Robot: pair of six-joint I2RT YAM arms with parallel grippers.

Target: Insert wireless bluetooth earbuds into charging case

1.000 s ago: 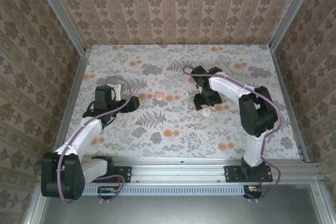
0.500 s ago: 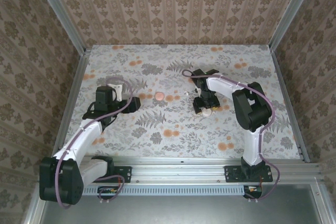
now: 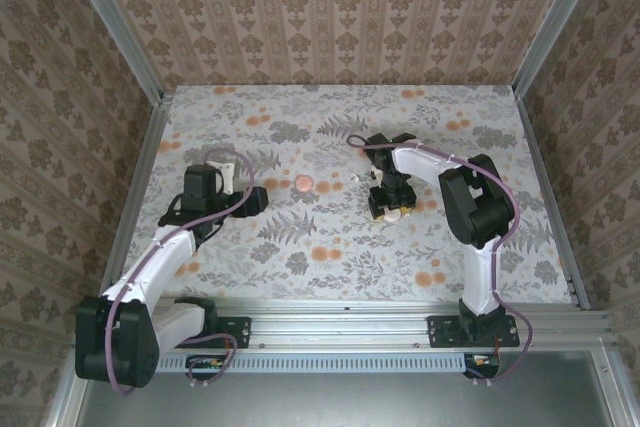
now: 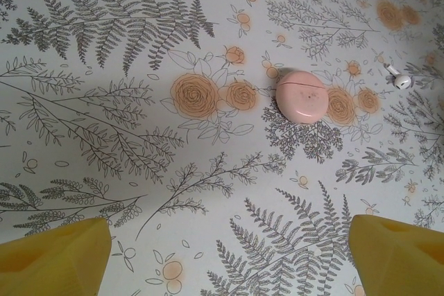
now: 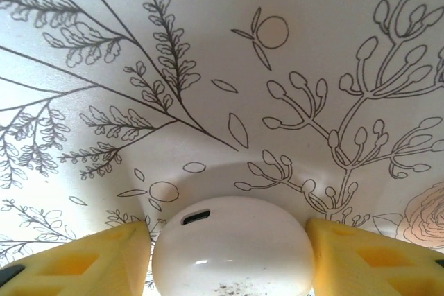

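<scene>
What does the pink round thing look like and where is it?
On the flowery table, look between the two arms, nearer the left hand. The pink round disc lies flat there, touched by nothing. The white disc sits between the right hand's fingers, and the earbud beside the pink one is tiny.

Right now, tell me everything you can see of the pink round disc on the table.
The pink round disc is a smooth salmon-pink puck, plastic by its look, with a thin seam curving across its top. It looks shut and lies flat on the floral tablecloth near mid-table. Nothing touches it; a tiny white earbud lies apart, to its right in the left wrist view.
</scene>
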